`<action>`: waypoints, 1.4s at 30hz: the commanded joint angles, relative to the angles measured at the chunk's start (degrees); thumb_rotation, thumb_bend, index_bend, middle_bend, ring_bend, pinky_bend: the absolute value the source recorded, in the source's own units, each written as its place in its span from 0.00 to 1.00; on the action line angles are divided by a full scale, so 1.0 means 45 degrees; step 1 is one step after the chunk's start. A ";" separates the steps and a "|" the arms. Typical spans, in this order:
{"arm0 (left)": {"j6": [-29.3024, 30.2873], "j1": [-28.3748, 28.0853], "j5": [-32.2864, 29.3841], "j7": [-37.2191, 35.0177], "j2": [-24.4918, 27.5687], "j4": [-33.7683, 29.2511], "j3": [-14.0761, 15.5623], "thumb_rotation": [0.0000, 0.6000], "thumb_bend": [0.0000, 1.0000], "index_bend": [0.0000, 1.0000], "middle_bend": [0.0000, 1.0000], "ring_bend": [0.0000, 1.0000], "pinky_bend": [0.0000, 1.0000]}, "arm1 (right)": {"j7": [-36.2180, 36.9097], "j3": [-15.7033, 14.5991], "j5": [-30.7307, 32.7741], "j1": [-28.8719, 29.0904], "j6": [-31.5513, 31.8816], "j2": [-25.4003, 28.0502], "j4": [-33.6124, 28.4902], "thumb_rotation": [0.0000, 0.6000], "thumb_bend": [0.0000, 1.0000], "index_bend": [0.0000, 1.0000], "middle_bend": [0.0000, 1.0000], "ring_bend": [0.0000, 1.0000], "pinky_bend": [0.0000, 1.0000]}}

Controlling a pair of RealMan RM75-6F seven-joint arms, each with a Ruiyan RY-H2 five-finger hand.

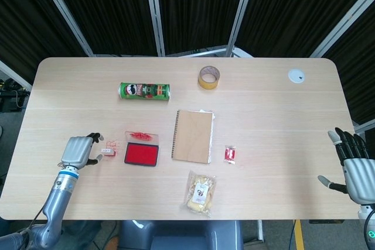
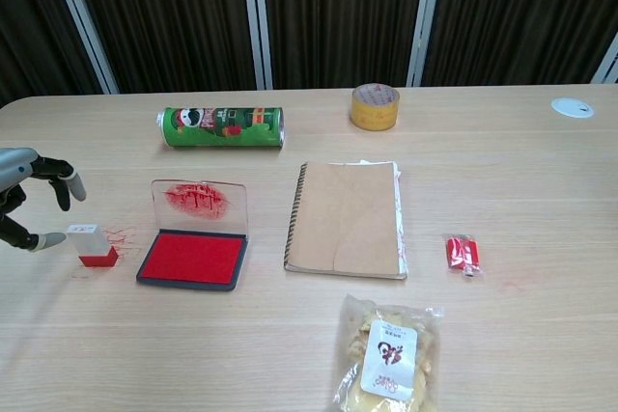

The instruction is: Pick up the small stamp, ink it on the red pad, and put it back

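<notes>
The small stamp [image 2: 90,244], white on top with a red base, stands upright on the table among faint red ink marks; it also shows in the head view as the stamp [image 1: 106,151]. Right of it lies the red ink pad [image 2: 191,257] with its clear lid raised; the pad [image 1: 141,154] also shows from above. My left hand [image 2: 27,198] hovers just left of the stamp with fingers apart, a fingertip close beside it, holding nothing; from the head it is the left hand [image 1: 79,150]. My right hand [image 1: 354,165] is open above the table's right edge.
A brown notebook [image 2: 350,216] lies right of the pad. A green chip can [image 2: 221,125] lies on its side behind, with a tape roll [image 2: 375,106] further right. A snack bag [image 2: 386,355], a small red packet [image 2: 462,253] and a white disc [image 2: 573,107] are also on the table.
</notes>
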 commanded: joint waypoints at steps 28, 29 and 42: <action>0.0001 -0.0356 0.0188 0.0035 -0.0777 0.0859 0.0431 1.00 0.35 0.38 0.42 0.90 0.96 | 0.0037 0.0001 0.0137 0.0068 -0.0174 -0.0010 0.0035 1.00 0.00 0.00 0.00 0.00 0.00; 0.0010 -0.0350 0.0192 -0.0003 -0.0810 0.0885 0.0435 1.00 0.35 0.39 0.42 0.90 0.96 | 0.0036 0.0000 0.0138 0.0068 -0.0175 -0.0011 0.0036 1.00 0.00 0.00 0.00 0.00 0.00; 0.0095 -0.0356 0.0296 -0.0130 -0.1047 0.1329 0.0502 1.00 0.35 0.42 0.43 0.89 0.96 | 0.0028 0.0006 0.0212 0.0099 -0.0251 -0.0047 0.0087 1.00 0.00 0.00 0.00 0.00 0.00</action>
